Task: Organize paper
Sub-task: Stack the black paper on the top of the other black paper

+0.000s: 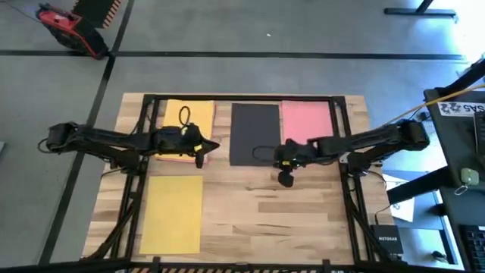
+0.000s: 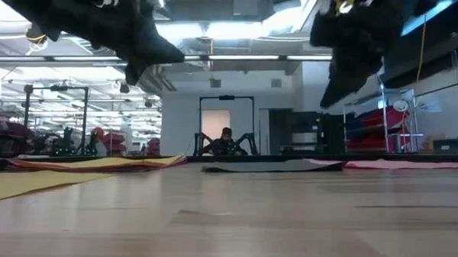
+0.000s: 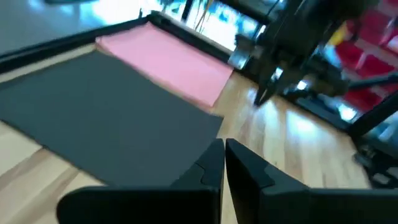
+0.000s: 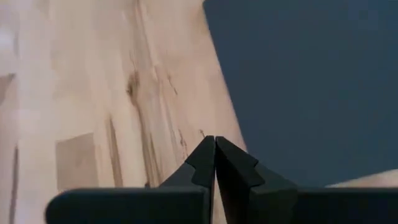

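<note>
Both arms hung above the tabletop (image 1: 250, 205), jaws closed on nothing, the right gripper (image 1: 286, 179) by the black sheet's (image 1: 254, 133) near edge, probably to slide it.

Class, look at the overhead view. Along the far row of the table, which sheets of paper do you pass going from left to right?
Yellow sheet lying on a pink one → black sheet → pink sheet. The left gripper hovers at the first, the right gripper by the black sheet's near edge.
</note>
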